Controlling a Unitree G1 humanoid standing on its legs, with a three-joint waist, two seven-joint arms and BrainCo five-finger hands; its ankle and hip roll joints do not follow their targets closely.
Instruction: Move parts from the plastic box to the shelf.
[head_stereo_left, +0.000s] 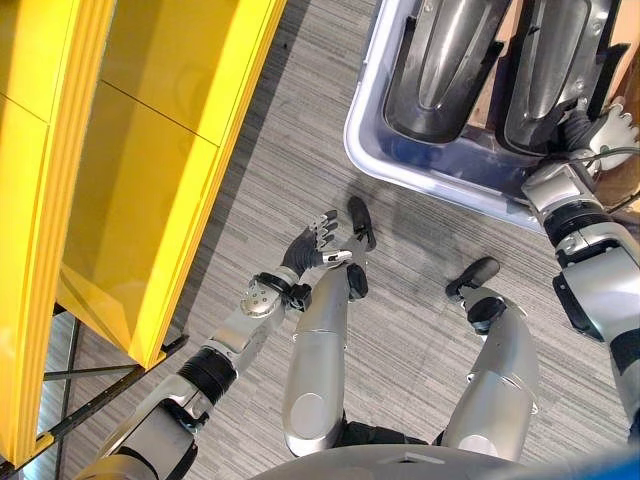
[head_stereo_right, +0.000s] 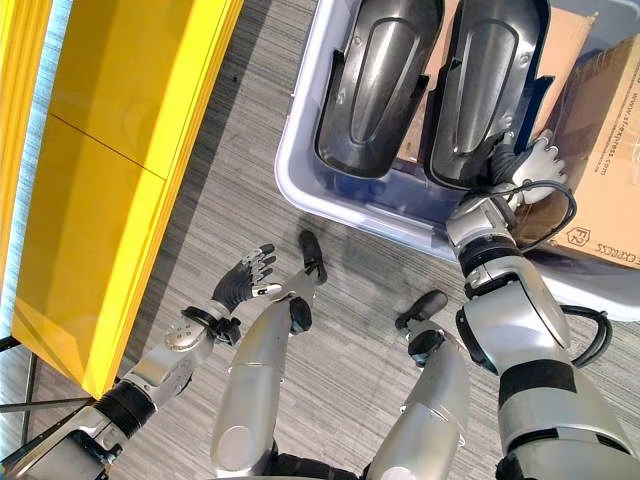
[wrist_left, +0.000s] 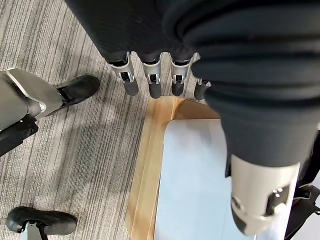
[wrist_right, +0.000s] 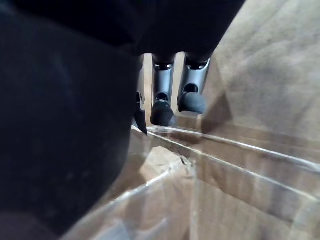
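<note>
Our right hand (head_stereo_right: 528, 160) is down inside the clear plastic box with the pale blue rim (head_stereo_right: 300, 175). It sits at the near end of the right-hand dark grey curved plastic part (head_stereo_right: 485, 85), touching it or just beside it. In the right wrist view our dark-tipped fingers (wrist_right: 161, 112) point along brown cardboard with clear tape. We cannot tell if they are curled round the part or only resting by it. We think the hand is there to get hold of that part and lift it out.

Our left hand (head_stereo_left: 318, 240) hangs low over the grey striped carpet floor (head_stereo_left: 260, 170). Its fingers are loose and spread, and it holds nothing. We think it waits there, maybe to help carry the part, because the part looks long and smooth and could slip from one hand.

A second dark grey curved part (head_stereo_right: 375, 85) lies beside the first one in the box. Both lie long-ways, side by side, domed side up. So both parts are in the box and we see none on the shelf.

A brown cardboard box (head_stereo_right: 605, 150) stands inside the plastic box, on our right.

The tall yellow metal shelf (head_stereo_right: 110, 170) stands on our left, well apart from the plastic box. We see no parts on its yellow boards. We will have to turn that way to put a part there.
</note>
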